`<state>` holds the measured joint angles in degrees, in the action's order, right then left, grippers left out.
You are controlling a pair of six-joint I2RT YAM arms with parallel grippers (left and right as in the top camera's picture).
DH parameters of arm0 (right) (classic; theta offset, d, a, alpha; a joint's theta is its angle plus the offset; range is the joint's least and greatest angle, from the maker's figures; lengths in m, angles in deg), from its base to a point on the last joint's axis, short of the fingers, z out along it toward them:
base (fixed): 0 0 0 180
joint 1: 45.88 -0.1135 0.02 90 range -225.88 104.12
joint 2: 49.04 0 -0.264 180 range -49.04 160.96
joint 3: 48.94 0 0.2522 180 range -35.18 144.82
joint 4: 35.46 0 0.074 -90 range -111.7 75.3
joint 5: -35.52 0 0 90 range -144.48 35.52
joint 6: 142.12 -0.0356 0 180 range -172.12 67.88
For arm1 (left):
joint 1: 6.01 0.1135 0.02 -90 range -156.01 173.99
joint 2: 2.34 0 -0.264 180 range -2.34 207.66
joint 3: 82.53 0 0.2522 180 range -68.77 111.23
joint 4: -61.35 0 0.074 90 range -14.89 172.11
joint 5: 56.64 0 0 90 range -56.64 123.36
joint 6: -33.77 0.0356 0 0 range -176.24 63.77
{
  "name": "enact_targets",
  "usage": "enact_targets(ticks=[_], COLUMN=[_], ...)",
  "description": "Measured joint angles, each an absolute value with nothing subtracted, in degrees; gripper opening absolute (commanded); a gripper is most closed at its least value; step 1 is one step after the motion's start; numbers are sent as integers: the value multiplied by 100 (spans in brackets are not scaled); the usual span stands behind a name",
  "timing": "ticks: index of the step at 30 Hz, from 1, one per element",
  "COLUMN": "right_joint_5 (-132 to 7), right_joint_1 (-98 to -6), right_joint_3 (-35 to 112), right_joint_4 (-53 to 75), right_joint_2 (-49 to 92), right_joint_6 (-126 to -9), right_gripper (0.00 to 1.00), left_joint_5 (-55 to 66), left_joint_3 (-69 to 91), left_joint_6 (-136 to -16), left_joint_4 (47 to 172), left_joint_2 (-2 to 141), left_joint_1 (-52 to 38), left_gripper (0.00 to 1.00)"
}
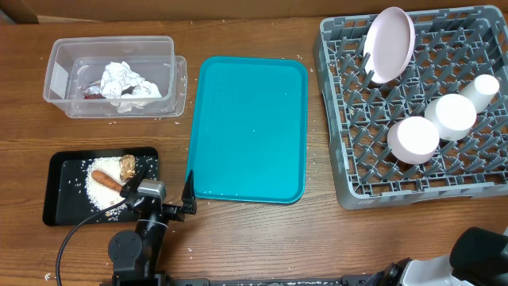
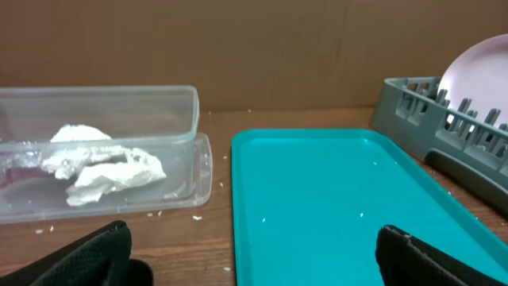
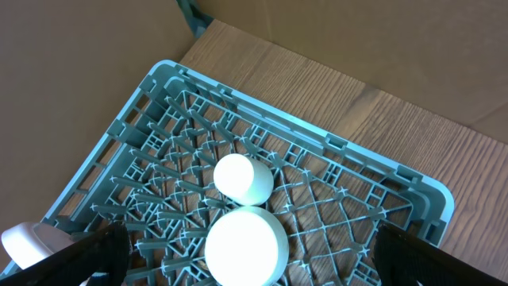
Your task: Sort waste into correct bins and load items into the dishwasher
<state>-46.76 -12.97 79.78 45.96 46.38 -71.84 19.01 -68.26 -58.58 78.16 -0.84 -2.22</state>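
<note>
Grey rack (image 1: 328, 103), right edge, loaded; tray (image 1: 246, 127) bare; near done. Left hand (image 2: 254, 266), right hand (image 3: 254, 262) wide, empty. Next: find spoon.

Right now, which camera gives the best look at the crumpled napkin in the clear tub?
Overhead: it looks straight down on the crumpled napkin in the clear tub, nothing covering it. The left wrist view shows it side-on through the tub's translucent wall. The right wrist view shows the dish rack, no napkin.
</note>
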Motion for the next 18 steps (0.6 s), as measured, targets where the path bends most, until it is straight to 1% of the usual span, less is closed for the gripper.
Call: enact_targets(ticks=[18], right_joint_5=[-4676], right_joint_1=[-1297], right_joint_3=[7978], right_joint_4=[4596], right_joint_2=[4638], right_joint_6=[-7187], right_gripper=[100], left_joint_5=[1923], left_joint_3=[-6826], left_joint_6=[-5858], left_joint_4=[7816], left_joint_2=[-139], left_joint_1=[-292], left_gripper=[100])
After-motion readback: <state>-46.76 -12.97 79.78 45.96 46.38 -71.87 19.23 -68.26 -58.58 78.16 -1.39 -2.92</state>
